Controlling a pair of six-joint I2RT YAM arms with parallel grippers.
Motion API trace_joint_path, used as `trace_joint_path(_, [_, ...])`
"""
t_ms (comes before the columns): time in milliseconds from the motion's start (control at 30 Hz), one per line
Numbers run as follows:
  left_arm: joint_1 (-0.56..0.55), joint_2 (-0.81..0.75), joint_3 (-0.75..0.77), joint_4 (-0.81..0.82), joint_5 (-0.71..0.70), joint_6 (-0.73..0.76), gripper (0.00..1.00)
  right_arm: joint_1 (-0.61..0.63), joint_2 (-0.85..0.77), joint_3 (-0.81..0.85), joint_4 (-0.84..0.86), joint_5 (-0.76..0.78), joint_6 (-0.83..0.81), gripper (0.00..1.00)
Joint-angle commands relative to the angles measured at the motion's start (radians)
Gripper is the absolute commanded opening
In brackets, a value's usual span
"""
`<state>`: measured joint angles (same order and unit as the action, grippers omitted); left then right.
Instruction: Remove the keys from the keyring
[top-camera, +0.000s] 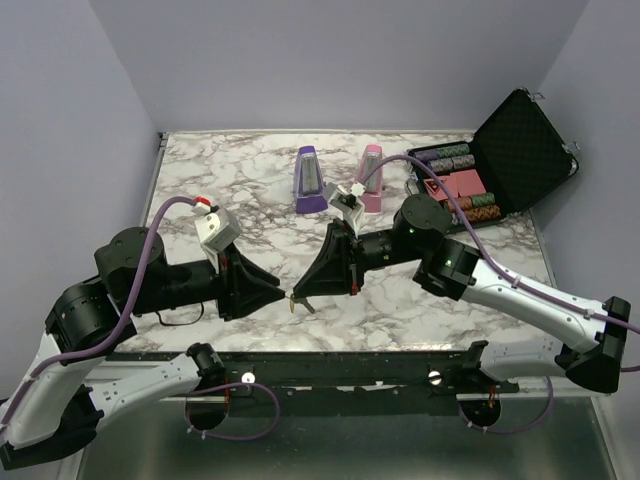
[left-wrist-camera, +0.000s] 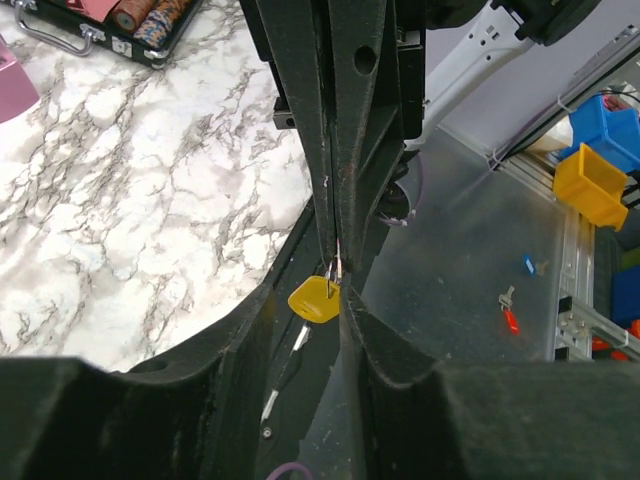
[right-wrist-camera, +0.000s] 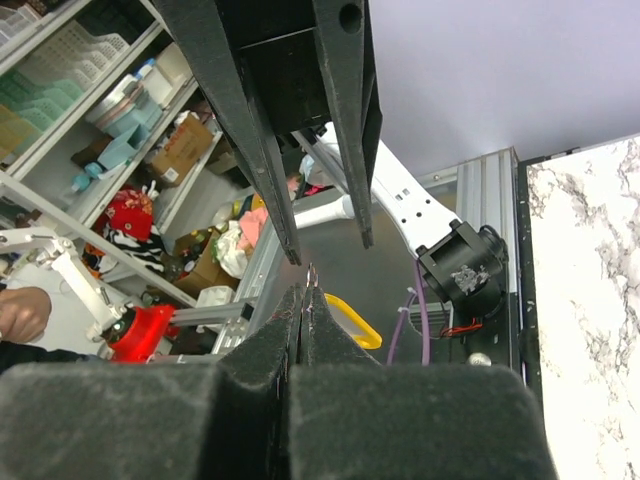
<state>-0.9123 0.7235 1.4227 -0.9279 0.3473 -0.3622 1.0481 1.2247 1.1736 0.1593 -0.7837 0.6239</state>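
The keys (top-camera: 294, 305) hang between both grippers high above the table's front part. In the left wrist view a yellow key head (left-wrist-camera: 315, 298) dangles from a thin keyring (left-wrist-camera: 335, 265), with a slim blade hanging below it. My right gripper (top-camera: 301, 291) is shut on the keyring; its closed fingertips (right-wrist-camera: 300, 300) pinch the ring (right-wrist-camera: 312, 272), with the yellow key (right-wrist-camera: 357, 327) just behind. My left gripper (top-camera: 281, 293) is open, and its fingers (left-wrist-camera: 255, 335) stand either side of the yellow key head without closing on it.
A purple metronome (top-camera: 309, 181) and a pink metronome (top-camera: 370, 178) stand at the back middle. An open black case (top-camera: 505, 150) of poker chips lies at the back right. The marble table (top-camera: 220, 180) lies well below the grippers.
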Motion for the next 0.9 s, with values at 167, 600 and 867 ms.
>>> trace_joint_path(167, [-0.003,-0.016,-0.048,0.083,0.062,-0.012,0.32,0.007,0.004,-0.017,0.065,-0.045,0.022,0.01])
trace_joint_path(600, [-0.003,-0.015,-0.073,0.116,0.07,-0.026,0.13,0.007,0.012,-0.029,0.094,-0.057,0.036,0.01])
trace_joint_path(867, [-0.003,-0.019,-0.076,0.116,0.076,-0.034,0.0,0.007,0.009,-0.035,0.105,-0.057,0.042,0.01])
